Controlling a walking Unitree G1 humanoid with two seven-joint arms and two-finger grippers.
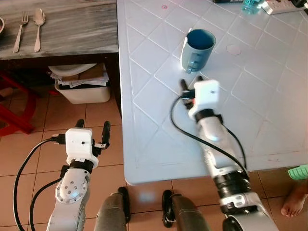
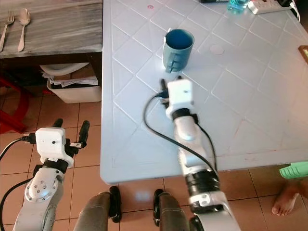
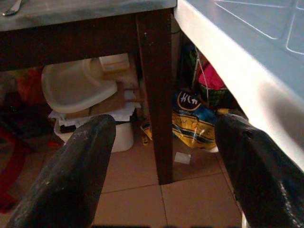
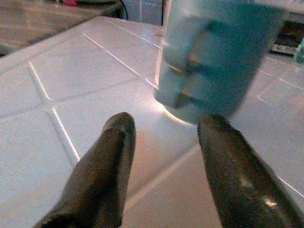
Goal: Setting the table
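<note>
The right end effector [image 1: 184, 86] reaches over the white counter [image 1: 154, 139], its two black fingers spread apart and holding nothing, just short of the one blue mug [image 1: 197, 49] standing upright with its handle facing them. The left end effector [image 1: 92, 129] hangs over the tiled floor [image 1: 43, 149], fingers wide apart and empty. One fork [image 1: 20, 31] and one spoon [image 1: 38, 28] lie side by side on the grey wooden counter [image 1: 72, 29].

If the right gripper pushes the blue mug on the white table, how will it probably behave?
The blue mug looks rigid, probably ceramic, so it may chip if knocked over. It stands upright, taller than wide, so a high push could tip it. The white table looks smooth, so a low push from the right gripper would likely slide it.
</note>
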